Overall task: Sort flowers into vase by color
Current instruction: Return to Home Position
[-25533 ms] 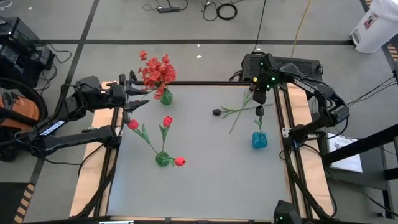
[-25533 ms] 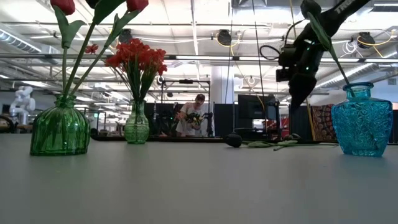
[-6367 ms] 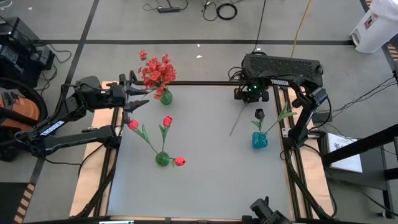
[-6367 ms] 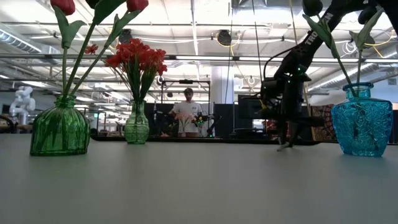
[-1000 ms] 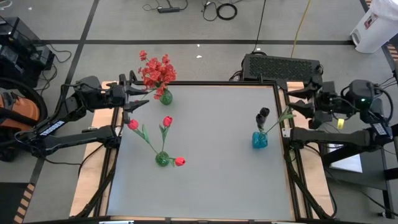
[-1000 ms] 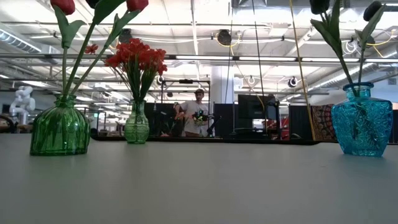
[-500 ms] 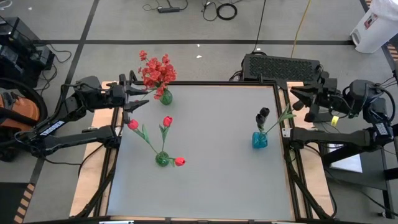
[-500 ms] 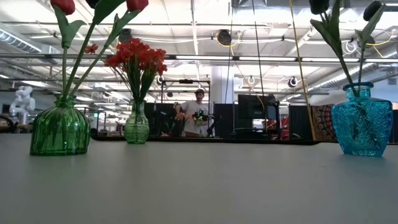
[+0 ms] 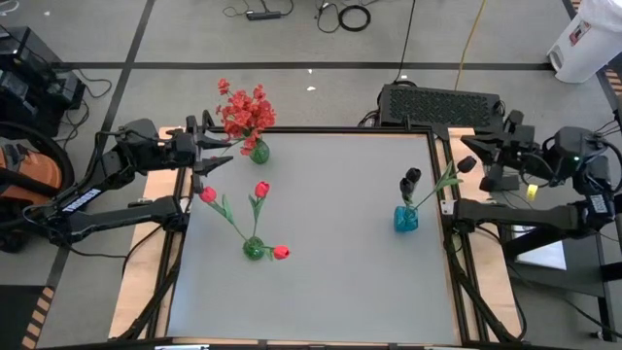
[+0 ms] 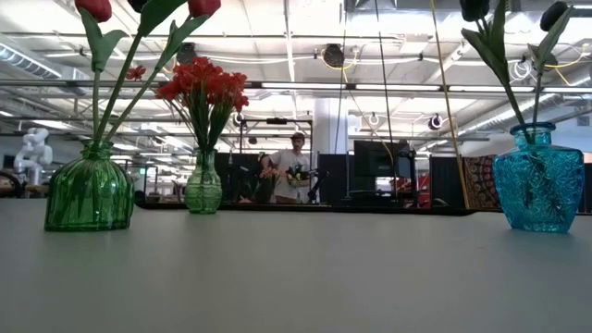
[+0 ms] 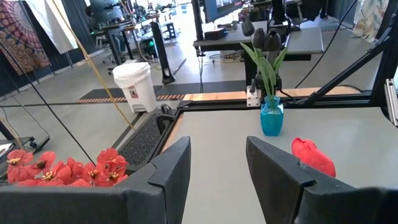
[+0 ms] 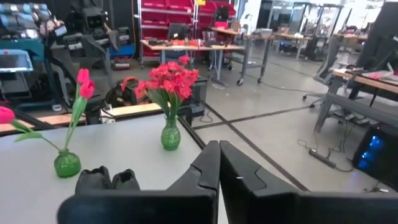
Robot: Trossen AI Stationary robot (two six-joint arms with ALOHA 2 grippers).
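Observation:
Red blossom sprays (image 9: pixel 244 109) stand in a small green vase (image 9: pixel 259 151) at the table's far left. Red tulip buds (image 9: pixel 260 189) stand in a second green vase (image 9: pixel 254 248) near the left middle. Black blooms (image 9: pixel 409 181) stand in a blue vase (image 9: pixel 405 219) at the right. My left gripper (image 9: pixel 222 154) hovers open at the table's left edge, beside the spray vase, holding nothing. My right gripper (image 9: pixel 465 162) is shut and empty, just beyond the table's right edge; its wrist view shows the two fingers (image 12: pixel 219 168) pressed together.
A dark keyboard-like unit (image 9: pixel 439 101) lies beyond the far right corner. A white bin (image 9: pixel 581 41) stands on the floor far right. A person (image 10: pixel 294 172) stands in the room behind the table. Bare grey tabletop (image 9: pixel 330 282) fills the middle and near side.
My right gripper has shut and drawn back a little, away from the table's right edge. A black tulip that lay on the table now stands in the blue vase; the vases and other flowers have stayed where they were.

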